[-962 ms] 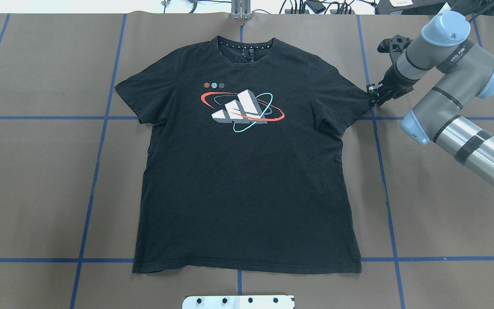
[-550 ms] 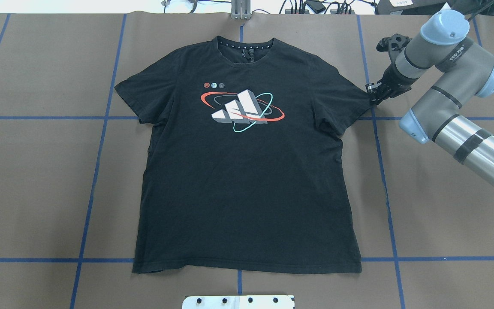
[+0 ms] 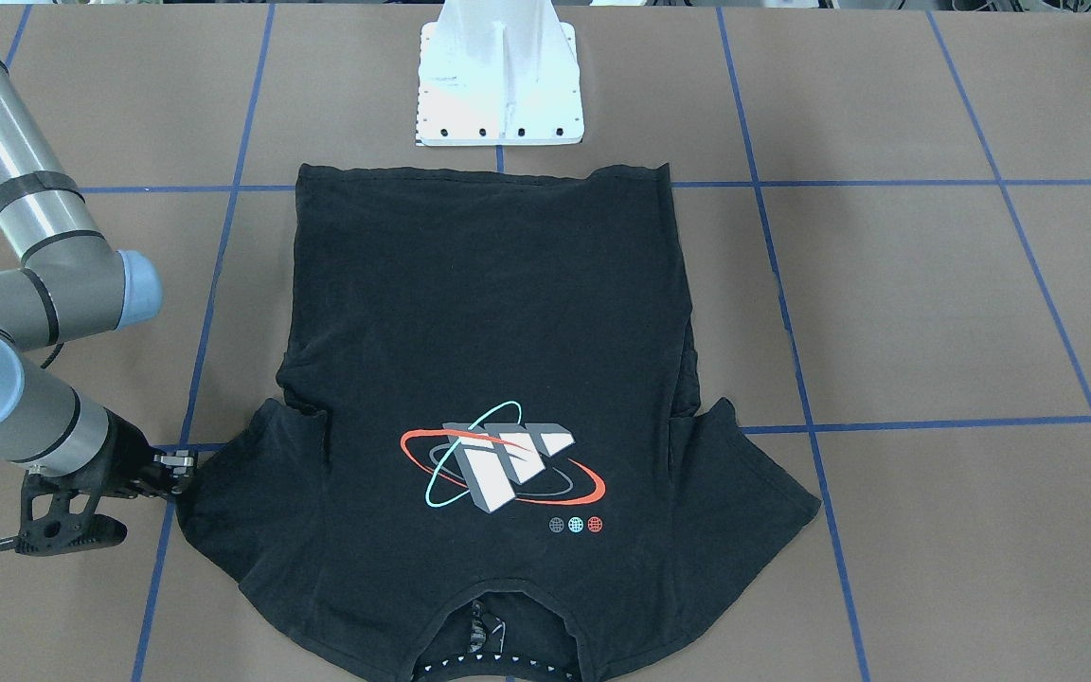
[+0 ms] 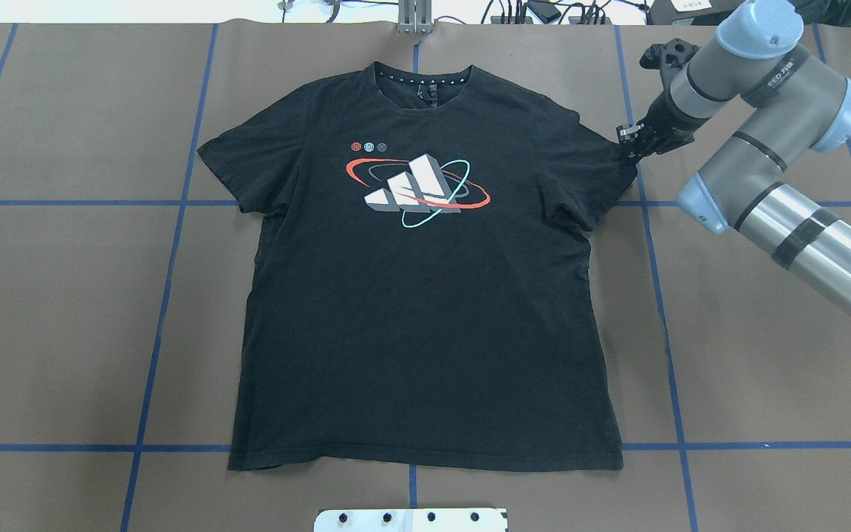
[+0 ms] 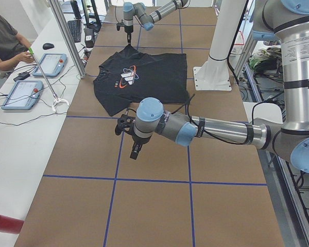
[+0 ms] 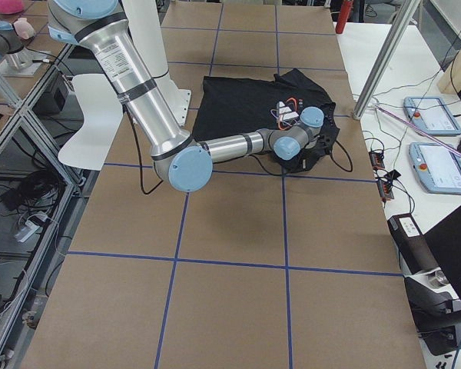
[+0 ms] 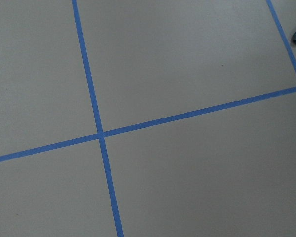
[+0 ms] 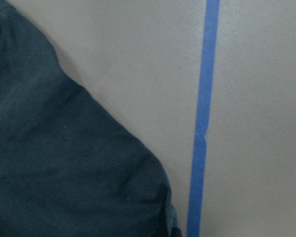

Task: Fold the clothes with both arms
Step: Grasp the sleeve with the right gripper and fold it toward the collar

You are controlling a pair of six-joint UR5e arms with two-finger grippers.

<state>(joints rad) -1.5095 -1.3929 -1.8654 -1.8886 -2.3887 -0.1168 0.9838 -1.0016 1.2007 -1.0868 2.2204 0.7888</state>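
At table's middle: T-shirt flat, print up, collar toward far edge, hem toward robot's edge. Right gripper pinched on tip of sleeve on robot's right, cloth peaking slightly. Left gripper over bare table toward left end, well apart from shirt; finger spacing: cannot tell. Advice: lift sleeve low, carry inward over chest, avoid dragging body panel.
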